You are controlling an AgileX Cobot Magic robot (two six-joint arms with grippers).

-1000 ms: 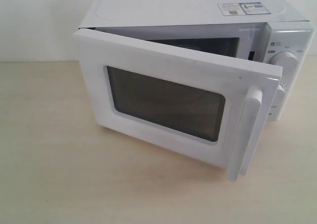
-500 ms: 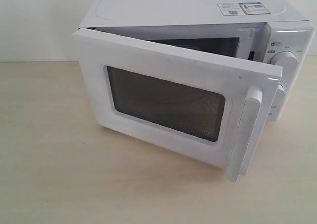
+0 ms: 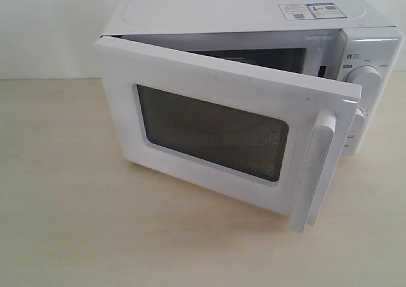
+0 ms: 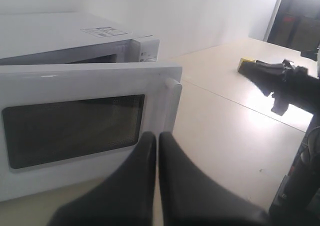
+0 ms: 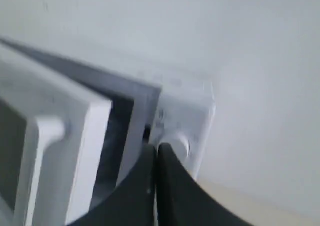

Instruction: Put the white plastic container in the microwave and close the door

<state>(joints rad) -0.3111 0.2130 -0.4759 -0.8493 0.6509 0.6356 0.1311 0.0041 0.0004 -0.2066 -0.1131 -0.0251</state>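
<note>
Against a white wall (image 3: 38, 26), the left claw (image 4: 157, 136) is hovering pinched together, facing the door (image 4: 100, 83) near its handle (image 4: 172, 103). The right claw (image 5: 156, 148), also pressed tight, is pointing near a dial (image 5: 180, 145). Beyond them the microwave (image 3: 241, 7) is sitting on the pale surface (image 3: 63, 223), its door standing ajar.

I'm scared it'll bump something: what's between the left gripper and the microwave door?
Nothing is. In the left wrist view, the left gripper points at the door with only bare table under the gap.
</note>
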